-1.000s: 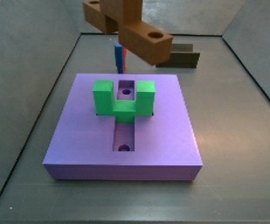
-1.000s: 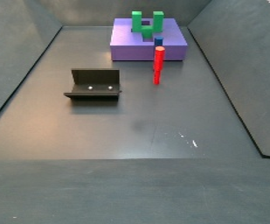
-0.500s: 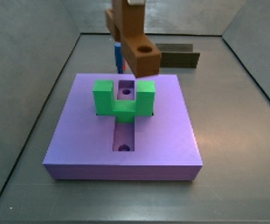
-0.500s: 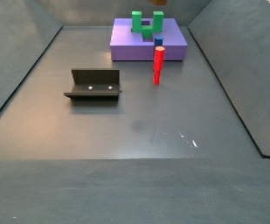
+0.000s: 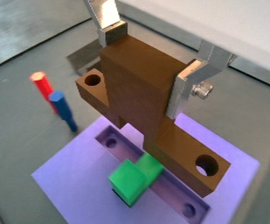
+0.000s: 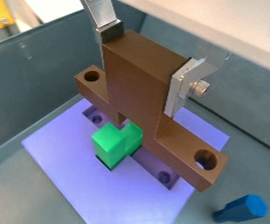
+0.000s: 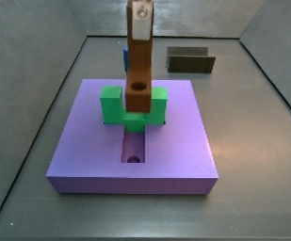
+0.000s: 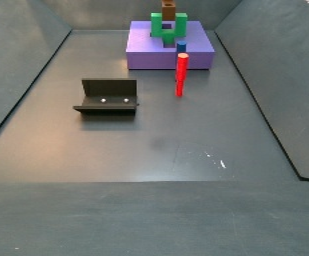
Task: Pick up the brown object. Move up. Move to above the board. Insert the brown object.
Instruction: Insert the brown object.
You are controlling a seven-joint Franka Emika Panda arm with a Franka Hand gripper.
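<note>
gripper (image 5: 148, 63) fingers cut off at frame edge, brown object (image 8: 170, 14) top cropped (side view)

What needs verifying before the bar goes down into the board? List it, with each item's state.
1. Gripper shut on the brown object, both fingers pressing its sides: ok.
2. Brown object hangs upright above the board: ok.
3. Its lower end hangs above the green block: ok.
4. Groove free of debris: ok.
5. Exact fit of bar in slot: cannot tell.
6. Blue peg off the board: ok.
</note>
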